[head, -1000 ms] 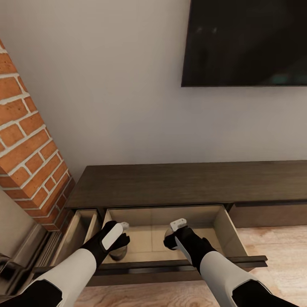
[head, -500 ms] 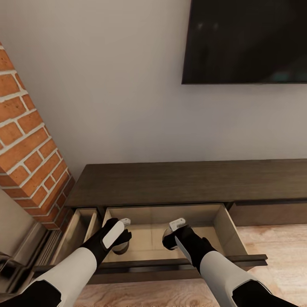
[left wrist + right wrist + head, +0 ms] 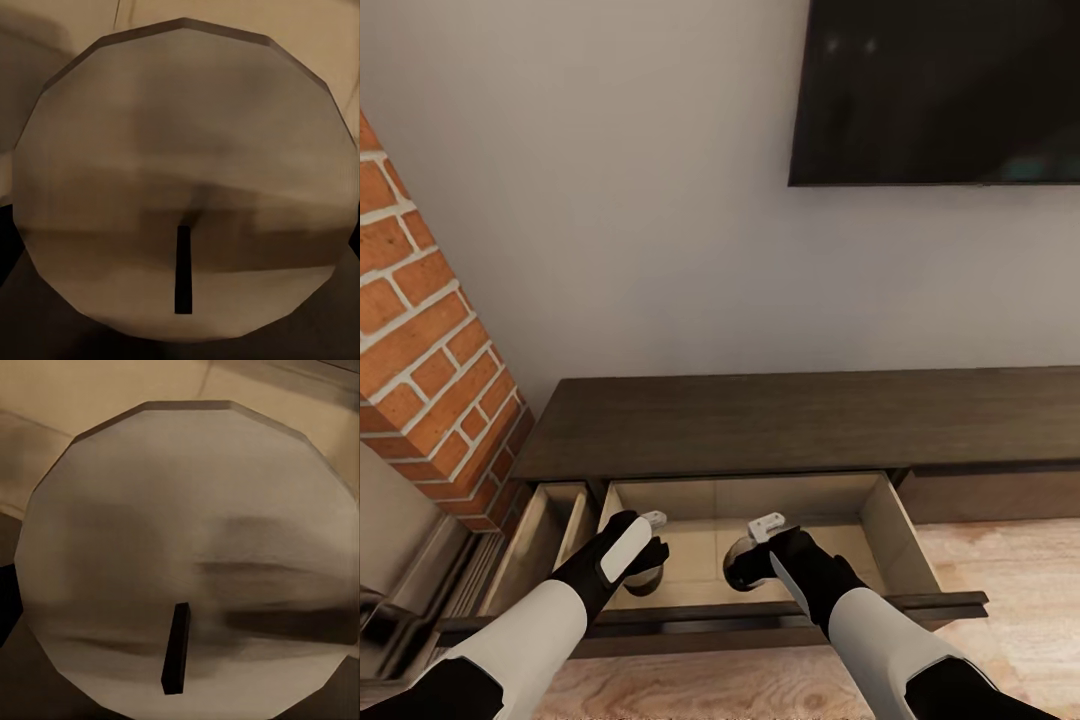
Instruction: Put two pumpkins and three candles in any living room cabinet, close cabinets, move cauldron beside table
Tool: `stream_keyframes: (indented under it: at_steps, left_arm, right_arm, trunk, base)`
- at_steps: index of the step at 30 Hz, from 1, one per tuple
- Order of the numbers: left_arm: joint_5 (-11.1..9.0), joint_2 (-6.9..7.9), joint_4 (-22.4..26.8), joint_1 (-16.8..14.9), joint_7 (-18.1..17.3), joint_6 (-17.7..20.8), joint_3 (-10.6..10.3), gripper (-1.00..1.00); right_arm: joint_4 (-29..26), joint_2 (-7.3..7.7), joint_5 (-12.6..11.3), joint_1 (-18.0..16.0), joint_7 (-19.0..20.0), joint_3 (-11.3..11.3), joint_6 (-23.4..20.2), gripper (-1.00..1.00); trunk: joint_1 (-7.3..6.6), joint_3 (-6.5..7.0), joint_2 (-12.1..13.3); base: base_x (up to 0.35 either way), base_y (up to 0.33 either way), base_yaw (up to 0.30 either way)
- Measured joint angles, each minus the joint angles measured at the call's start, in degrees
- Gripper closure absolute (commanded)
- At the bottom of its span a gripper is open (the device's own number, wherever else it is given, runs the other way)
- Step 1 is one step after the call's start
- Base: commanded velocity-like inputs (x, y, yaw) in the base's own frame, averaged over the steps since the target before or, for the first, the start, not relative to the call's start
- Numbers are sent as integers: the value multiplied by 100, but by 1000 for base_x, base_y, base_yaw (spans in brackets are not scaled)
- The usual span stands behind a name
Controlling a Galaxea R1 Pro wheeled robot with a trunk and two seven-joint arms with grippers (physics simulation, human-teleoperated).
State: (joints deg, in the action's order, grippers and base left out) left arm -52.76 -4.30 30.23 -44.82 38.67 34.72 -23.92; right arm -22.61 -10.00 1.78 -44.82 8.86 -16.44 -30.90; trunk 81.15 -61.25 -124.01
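Since a second ago the right hand (image 3: 760,545) has slid left inside the open drawer of the cabinet (image 3: 780,425), and its candle (image 3: 187,555) with it. Both wrist views show round candle tops with dark wicks (the left candle (image 3: 184,187) too), each clamped. From above, left hand (image 3: 645,550) partly hides its candle. Brick fireplace (image 3: 430,350), TV (image 3: 940,90), wood floor (image 3: 1000,560).

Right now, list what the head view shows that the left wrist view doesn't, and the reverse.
Head view: the wall TV, the brick fireplace, the dark cabinet top, wood floor, and both arms reaching into the open drawer. Left wrist view: a close look at a candle, its flat round top and dark wick. Shared: that candle, beneath the left tool, and the drawer's pale interior.
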Motion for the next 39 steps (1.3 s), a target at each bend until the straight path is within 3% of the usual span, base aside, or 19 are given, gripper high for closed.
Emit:
stream_keyframes:
  at_steps: [21,34,39]
  left_arm:
    - [-4,0,72,0,-108,-177,-24,100]
    - [0,7,71,1,-165,-173,-25,100]
    - [1,8,76,0,-166,-175,-24,100]
  right_arm:
    - [2,0,7,0,-12,0,24,100]
    - [2,0,8,1,-12,-1,24,100]
    - [-168,0,5,-2,-22,1,16,100]
  trunk:
    - [0,-194,0]
    - [285,-547,-520]
    - [285,-593,-522]
  base:
    - [60,0,0]
    - [0,0,0]
    - [0,0,0]
